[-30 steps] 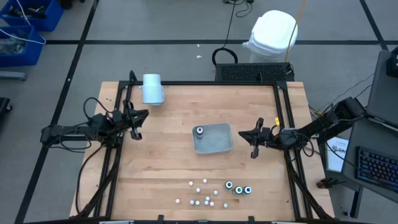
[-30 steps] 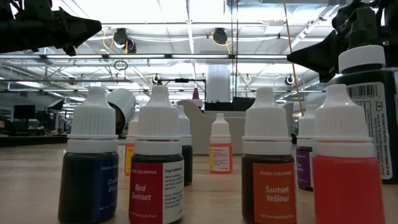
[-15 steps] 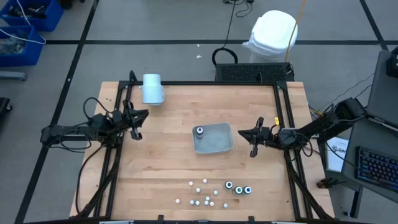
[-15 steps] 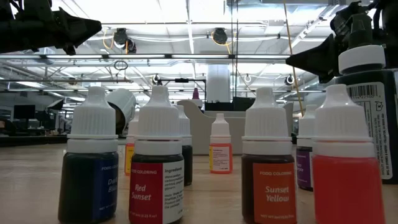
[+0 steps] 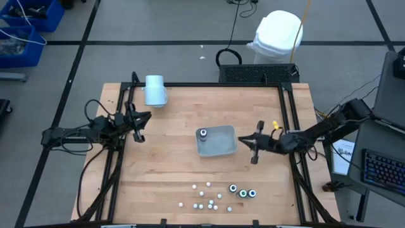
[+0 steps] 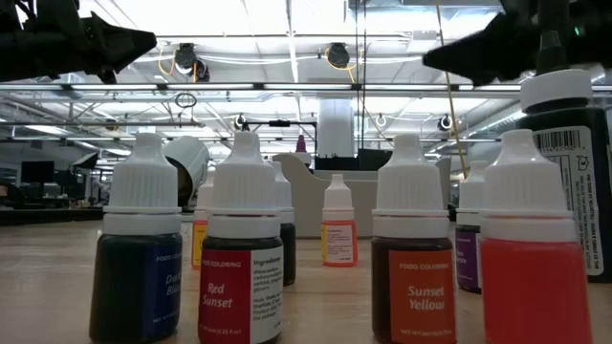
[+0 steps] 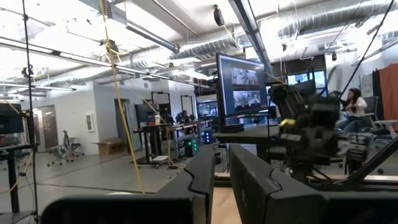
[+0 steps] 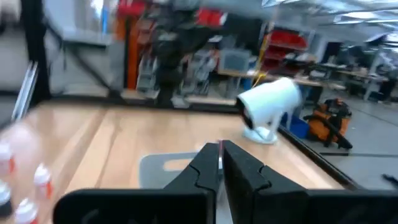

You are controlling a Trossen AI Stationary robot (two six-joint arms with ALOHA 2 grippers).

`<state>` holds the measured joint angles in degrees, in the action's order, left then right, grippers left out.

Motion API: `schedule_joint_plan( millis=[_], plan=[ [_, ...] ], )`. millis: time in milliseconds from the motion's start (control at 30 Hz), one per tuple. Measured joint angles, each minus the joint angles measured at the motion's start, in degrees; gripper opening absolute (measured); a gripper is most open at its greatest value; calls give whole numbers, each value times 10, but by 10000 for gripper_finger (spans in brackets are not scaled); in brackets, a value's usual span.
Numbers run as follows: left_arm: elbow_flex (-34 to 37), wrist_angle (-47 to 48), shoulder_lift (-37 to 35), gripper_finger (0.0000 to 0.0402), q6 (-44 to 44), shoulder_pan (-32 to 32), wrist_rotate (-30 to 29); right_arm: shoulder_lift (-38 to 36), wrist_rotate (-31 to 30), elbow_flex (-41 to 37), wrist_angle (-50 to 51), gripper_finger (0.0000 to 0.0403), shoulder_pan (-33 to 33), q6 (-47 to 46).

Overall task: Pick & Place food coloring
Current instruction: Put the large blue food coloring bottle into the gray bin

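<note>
- In the low view the right-most food coloring bottles are cut off by the picture's edge, and the grippers show only as dark shapes high above.
- In the high view the small bottle caps are tiny white dots; their colours cannot be read there.
- The wooden table (image 5: 171, 158) has a black frame along its sides. A pale blue cylinder (image 5: 155, 90) lies near the far left corner. A grey tray (image 5: 221, 144) sits near the middle.
- Beyond the table is a grey floor with a white bin (image 5: 276, 35); the wrist views look into a workshop with monitors, desks and ceiling pipes, and a seated person (image 7: 356, 102) far off.
- The food coloring (image 5: 218, 195) stands grouped at the near edge of the table, white-capped small bottles to the left, dark round ones to the right. One dark bottle (image 5: 203, 133) stands in the tray's far left corner.
- The right gripper (image 5: 254, 150) is just beside the tray's right edge, fingers pressed together with nothing between them, well apart from the group of bottles.
- The left gripper (image 5: 138, 126) waits at the table's left side, fingers nearly together and empty, well apart from every bottle.
</note>
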<state>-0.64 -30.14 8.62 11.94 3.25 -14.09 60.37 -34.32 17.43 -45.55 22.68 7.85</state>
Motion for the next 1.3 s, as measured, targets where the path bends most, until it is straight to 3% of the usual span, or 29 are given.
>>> schedule_joint_plan(
  millis=[200, 367, 500, 633, 733, 1100, 1300],
  plan=[
    [0, 14, 0, 56, -3, 0, 1, 15, 1, 218, 386, 4, 53, -64],
    [0, 25, 0, 56, -17, 0, 10, 11, 0, 301, 531, 3, 140, -63],
    [0, 29, 0, 56, -20, 0, 15, 5, 1, 308, 542, 3, 213, -75],
    [0, 30, 0, 56, -26, 0, 16, 13, -1, 308, 571, 25, 263, -187],
    [0, 30, 0, 56, -31, 0, 16, 24, -2, 299, 597, 60, 286, -262],
    [0, 30, 0, 56, -33, 0, 16, 68, 0, 236, 579, 232, 332, -365],
    [0, 30, 0, 56, -31, 0, 16, 92, 29, 209, 490, 276, 345, -358]
  ],
)
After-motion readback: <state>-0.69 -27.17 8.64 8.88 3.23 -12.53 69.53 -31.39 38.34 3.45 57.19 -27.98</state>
